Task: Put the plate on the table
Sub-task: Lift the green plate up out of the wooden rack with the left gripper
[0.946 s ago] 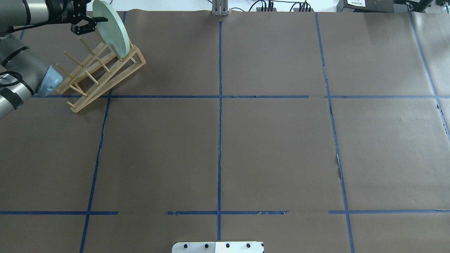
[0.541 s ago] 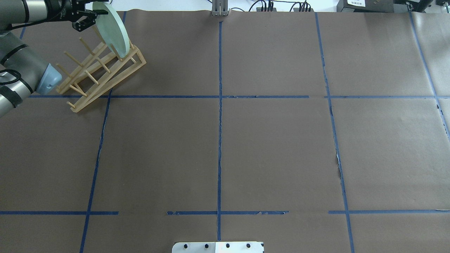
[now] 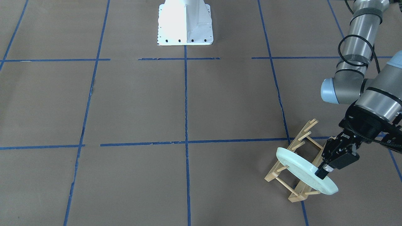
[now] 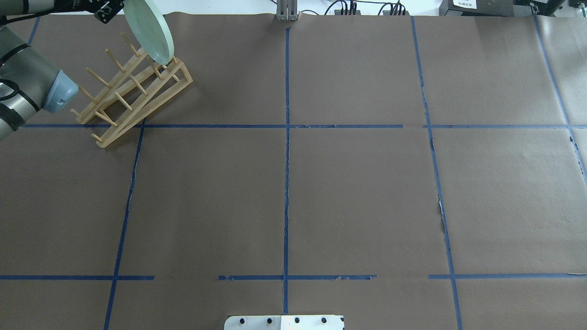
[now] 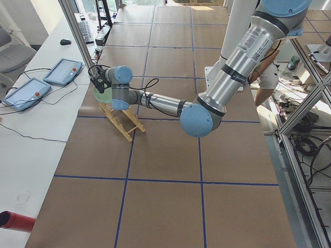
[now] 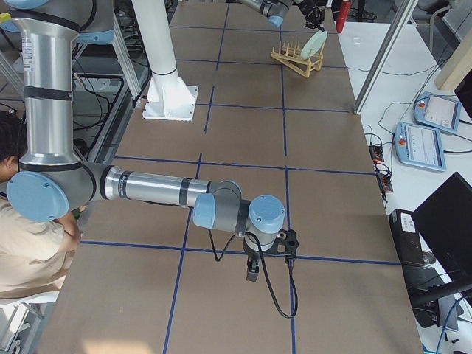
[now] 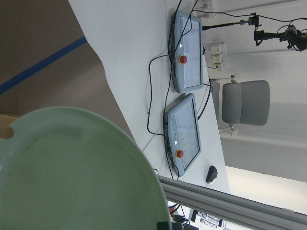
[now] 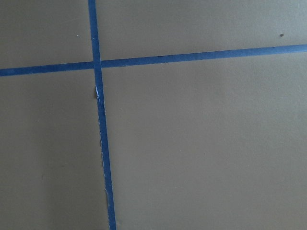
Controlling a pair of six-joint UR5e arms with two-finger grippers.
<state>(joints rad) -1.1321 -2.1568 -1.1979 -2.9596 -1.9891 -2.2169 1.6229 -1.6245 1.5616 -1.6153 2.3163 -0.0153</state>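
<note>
The pale mint-green plate (image 4: 149,30) stands on edge, tilted, with its lower rim at the far end of the wooden peg rack (image 4: 133,91). My left gripper (image 4: 107,9) is shut on the plate's upper rim at the table's far left corner. In the front-facing view the gripper (image 3: 323,171) pinches the plate (image 3: 301,169) above the rack (image 3: 303,141). The plate fills the lower left of the left wrist view (image 7: 72,172). My right gripper (image 6: 251,269) shows only in the exterior right view, low over the brown table (image 4: 321,192); I cannot tell whether it is open or shut.
The white robot base (image 3: 185,22) stands at the table's near edge. Two teach pendants (image 7: 187,52) lie on the white bench beyond the table's far edge. An aluminium post (image 5: 77,31) rises beside the rack. A person (image 6: 29,243) sits near the right arm.
My left gripper has moved up and toward the far edge with the plate in it. The plate has risen along the rack's end and the rack has shifted slightly.
</note>
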